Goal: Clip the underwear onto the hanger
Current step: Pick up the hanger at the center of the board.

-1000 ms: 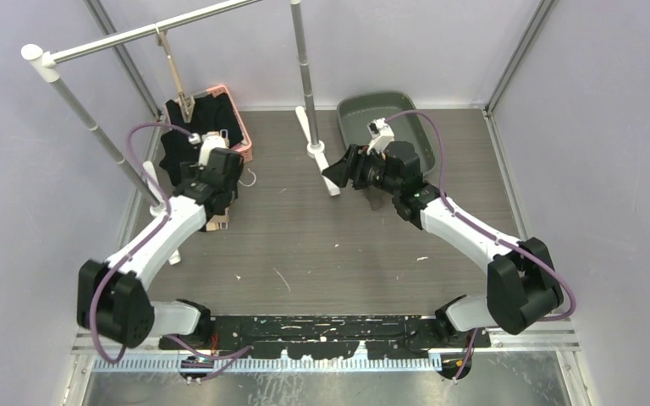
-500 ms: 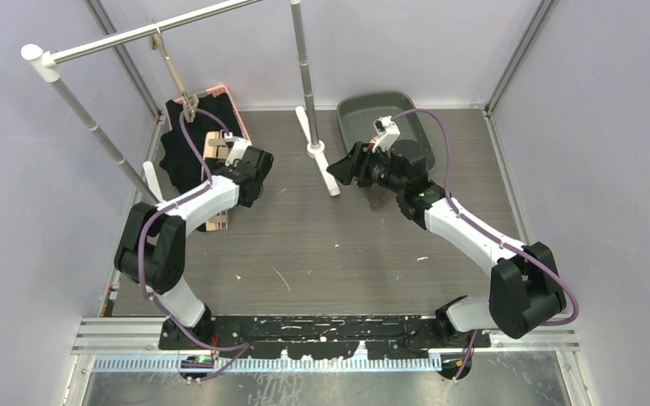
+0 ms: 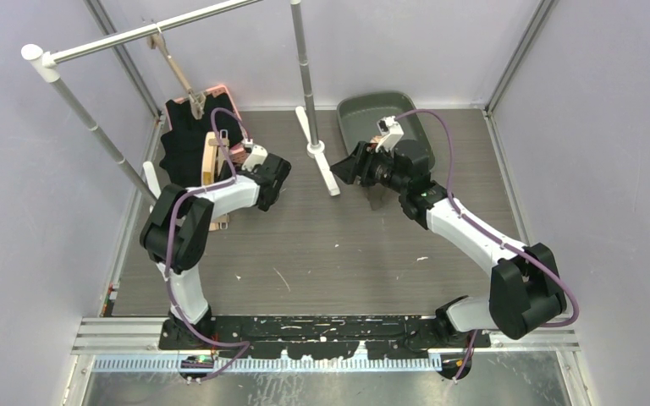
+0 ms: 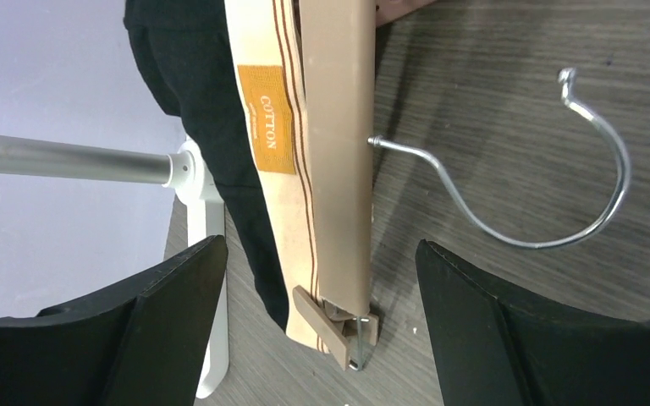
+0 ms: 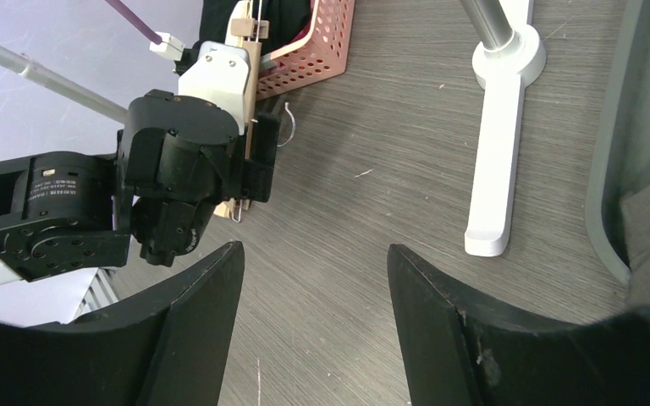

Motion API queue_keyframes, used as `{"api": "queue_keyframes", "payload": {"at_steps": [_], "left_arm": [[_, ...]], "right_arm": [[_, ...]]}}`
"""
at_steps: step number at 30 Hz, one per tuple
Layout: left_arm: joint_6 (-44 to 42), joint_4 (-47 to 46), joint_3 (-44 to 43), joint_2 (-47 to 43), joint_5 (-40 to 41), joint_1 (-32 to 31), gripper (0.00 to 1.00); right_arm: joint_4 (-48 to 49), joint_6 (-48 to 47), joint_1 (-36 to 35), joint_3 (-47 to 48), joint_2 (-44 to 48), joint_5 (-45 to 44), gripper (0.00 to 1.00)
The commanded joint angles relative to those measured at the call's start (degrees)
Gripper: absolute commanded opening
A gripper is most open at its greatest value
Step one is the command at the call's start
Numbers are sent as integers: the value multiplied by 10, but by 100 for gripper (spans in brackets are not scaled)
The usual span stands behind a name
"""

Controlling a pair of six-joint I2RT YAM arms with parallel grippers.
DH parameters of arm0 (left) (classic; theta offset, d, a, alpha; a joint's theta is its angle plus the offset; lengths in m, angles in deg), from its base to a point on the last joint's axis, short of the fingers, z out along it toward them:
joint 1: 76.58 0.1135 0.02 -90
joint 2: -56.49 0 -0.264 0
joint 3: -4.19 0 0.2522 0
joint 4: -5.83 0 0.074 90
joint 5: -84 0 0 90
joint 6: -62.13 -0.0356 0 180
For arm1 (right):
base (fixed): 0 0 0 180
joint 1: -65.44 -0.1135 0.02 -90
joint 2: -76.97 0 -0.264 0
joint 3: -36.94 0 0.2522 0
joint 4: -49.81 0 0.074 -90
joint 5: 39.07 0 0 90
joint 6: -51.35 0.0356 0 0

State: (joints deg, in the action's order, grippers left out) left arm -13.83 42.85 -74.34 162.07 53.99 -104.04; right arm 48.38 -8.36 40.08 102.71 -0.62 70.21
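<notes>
The hanger (image 4: 337, 127) is smooth pale wood with a shiny metal hook (image 4: 516, 244). The underwear (image 4: 178, 68) is matt black cloth. The table (image 4: 491, 85) looks like grey, grainy wood.

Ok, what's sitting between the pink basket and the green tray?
The rack's upright pole on its white foot; the top view shows it.

Black underwear (image 4: 178, 76); its waistband (image 4: 286, 211) is beige with thin brown stripes, orange label (image 4: 267, 118) lettered COTTON. Tan hanger (image 4: 338, 152), clip (image 4: 326, 326) the same tan, hook (image 4: 525, 245) bright silver. Salmon-pink basket (image 5: 326, 38), perforated. Dull grey-green tray (image 3: 360, 118). Table (image 3: 330, 245) grey-brown woodgrain, pale flecks.
</notes>
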Motion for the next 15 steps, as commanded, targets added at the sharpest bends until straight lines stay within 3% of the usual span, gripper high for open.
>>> {"api": "queue_keyframes", "payload": {"at_steps": [1, 6, 15], "left_arm": [[3, -32, -36, 14, 64, -3, 83], [2, -14, -53, 32, 67, -4, 78], [23, 58, -99, 75, 77, -3, 77]], "right_arm": [[24, -6, 6, 1, 26, 0, 69], [24, -6, 11, -2, 29, 1, 69], [24, -4, 16, -5, 32, 4, 69]]}}
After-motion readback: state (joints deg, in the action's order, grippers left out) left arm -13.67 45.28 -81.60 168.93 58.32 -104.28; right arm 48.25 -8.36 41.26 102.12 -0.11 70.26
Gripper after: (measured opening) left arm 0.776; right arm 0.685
